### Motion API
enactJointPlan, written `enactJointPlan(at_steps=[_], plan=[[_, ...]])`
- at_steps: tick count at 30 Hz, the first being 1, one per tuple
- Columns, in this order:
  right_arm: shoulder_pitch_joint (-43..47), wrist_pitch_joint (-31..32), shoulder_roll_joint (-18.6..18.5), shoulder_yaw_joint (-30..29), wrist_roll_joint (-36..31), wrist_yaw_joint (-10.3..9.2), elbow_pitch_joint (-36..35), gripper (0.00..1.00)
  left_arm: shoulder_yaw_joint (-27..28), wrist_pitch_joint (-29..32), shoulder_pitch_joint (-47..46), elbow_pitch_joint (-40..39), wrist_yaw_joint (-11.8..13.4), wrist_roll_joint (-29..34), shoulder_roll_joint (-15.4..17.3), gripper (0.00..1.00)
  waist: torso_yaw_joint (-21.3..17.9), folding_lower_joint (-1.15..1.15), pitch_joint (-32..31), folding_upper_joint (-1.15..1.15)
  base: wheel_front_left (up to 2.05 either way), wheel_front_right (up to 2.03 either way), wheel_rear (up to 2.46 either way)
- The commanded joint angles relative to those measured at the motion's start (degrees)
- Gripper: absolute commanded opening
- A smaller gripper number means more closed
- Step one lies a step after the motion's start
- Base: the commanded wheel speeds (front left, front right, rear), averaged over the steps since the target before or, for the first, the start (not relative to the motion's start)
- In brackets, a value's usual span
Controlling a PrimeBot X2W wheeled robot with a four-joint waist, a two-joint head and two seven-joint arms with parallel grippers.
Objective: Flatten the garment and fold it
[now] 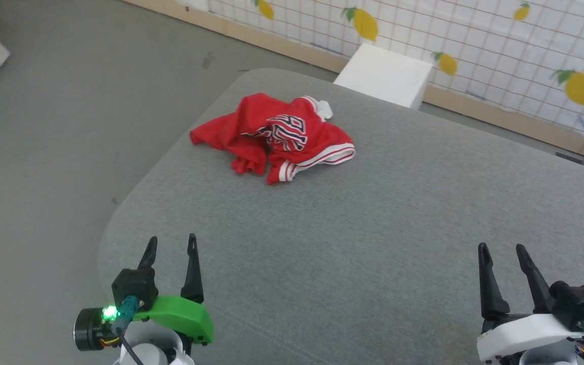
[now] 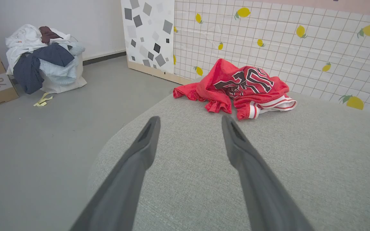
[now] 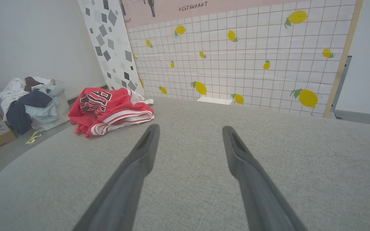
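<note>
Grey cloth-topped desk (image 1: 373, 228), red shirt (image 1: 277, 134) crumpled by its far left edge: light, limp, sure to bunch. Left end effector (image 1: 172, 237) and right end effector (image 1: 501, 246) hover spread and empty at the near edge. That striped trim (image 1: 322, 154) looks the best pinch point.

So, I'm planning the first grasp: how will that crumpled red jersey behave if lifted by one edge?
Probably floppy: the garment lies bunched in soft folds, so it should drape and hang. Likely light, since the cloth looks thin. Pushed, it may bunch up rather than slide on the textured grey table.
</note>
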Motion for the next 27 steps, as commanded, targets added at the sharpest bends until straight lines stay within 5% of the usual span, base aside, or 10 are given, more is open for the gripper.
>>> enactJointPlan(at_steps=[1,22,27], plan=[[0.1,-0.3,0.0,0.2,-0.1,-0.09,0.2,1.0,0.2,-0.2,0.6,-0.2,0.4,-0.4,0.3,1.0,2.1,0.0,0.0,0.0,0.0,0.0,0.0],[-0.3,-0.3,0.0,1.0,0.4,-0.09,0.9,1.0,0.8,-0.2,0.9,-0.8,0.8,-1.2,0.4,1.0,3.0,0.0,-0.1,0.0,0.0,0.0,0.0],[-1.2,-0.3,0.0,1.0,-0.2,-0.09,0.4,1.0,1.0,-0.2,-3.1,-0.4,-0.7,-3.0,0.2,1.0,2.1,0.0,1.5,0.0,0.0,0.0,0.0]])
